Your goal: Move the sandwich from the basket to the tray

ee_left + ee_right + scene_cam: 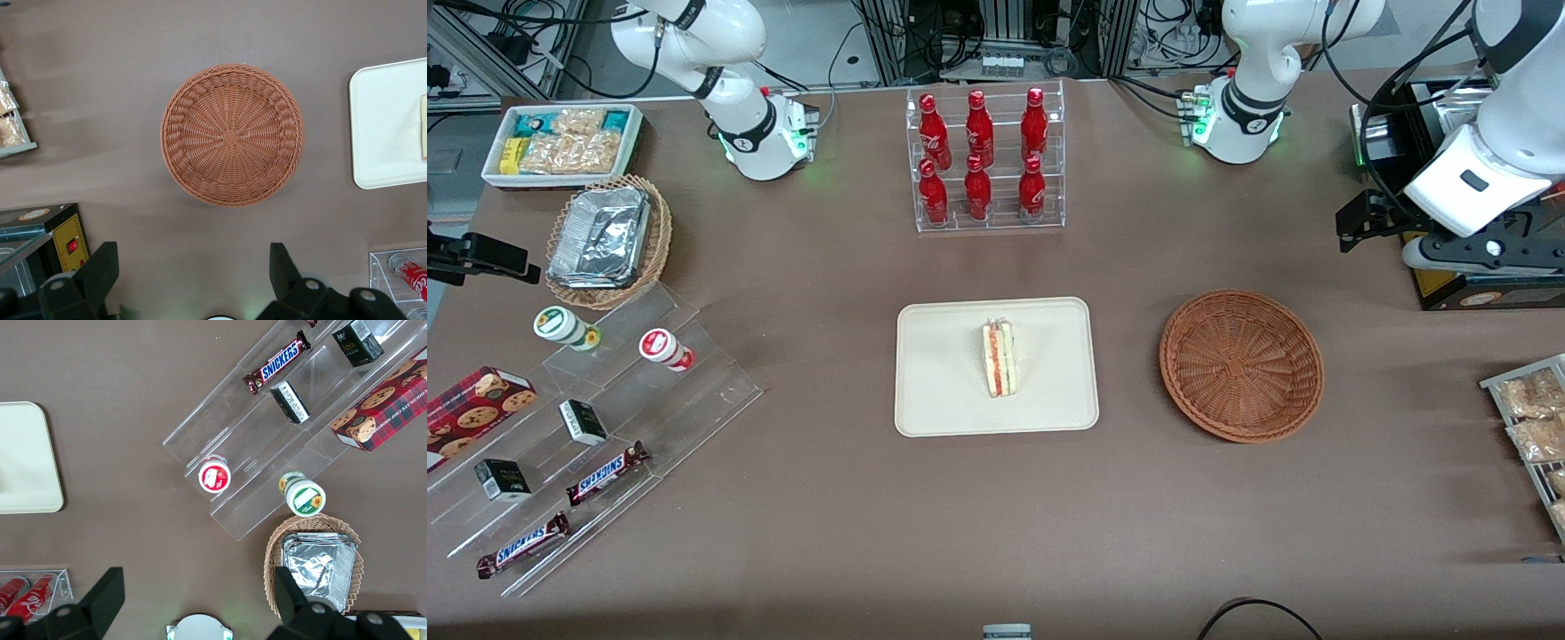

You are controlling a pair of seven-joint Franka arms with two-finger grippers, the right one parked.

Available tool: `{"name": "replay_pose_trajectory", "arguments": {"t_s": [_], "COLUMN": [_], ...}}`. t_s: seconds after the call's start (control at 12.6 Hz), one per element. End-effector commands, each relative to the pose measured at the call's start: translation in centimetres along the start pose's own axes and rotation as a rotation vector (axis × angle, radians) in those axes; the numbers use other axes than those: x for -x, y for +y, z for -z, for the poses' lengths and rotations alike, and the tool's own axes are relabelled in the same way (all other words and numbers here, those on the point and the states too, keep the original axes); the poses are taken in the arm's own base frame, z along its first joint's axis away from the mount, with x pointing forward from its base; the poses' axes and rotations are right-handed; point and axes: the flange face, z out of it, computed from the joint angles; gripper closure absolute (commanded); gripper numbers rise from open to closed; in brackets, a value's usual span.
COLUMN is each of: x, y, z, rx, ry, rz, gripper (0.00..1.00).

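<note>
The sandwich (1000, 358), a wrapped white wedge with red and green layers, lies on the cream tray (943, 400) at the middle of the table. One edge of the sandwich (423, 127) shows on the tray (387, 127) in the left wrist view. The round reddish-brown basket (1240, 364) sits beside the tray, toward the working arm's end, with nothing in it (231, 135). My left gripper (1360, 222) hangs high, farther from the front camera than the basket. The gripper (193, 252) is open, its fingers wide apart with only bare table between them.
A clear rack of red bottles (987, 160) stands farther back than the tray. A black box (1485, 284) and a rack of snack packets (1529, 418) sit at the working arm's end. Acrylic steps with snacks (596, 427) and a tan foil-filled basket (605, 240) lie toward the parked arm's end.
</note>
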Motion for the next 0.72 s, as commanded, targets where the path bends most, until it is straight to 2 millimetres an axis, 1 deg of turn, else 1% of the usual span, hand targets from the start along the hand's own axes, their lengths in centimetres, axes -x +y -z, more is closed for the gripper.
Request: {"name": "replay_pose_trajectory", "arguments": {"t_s": [0.0,0.08,0.32,0.64], "x": [0.0,-0.4,0.3,0.3], "y": [-0.3,-0.7,-2.6,-2.9], "z": [1.1,1.4,1.8,2.0], "rx": [0.016,0.015,0.016,0.018], "ry": [0.021,0.041,0.034,0.032], "rz": [-0.006,0.012,0.039,0.050], "gripper": [0.00,0.00,0.00,0.00]}}
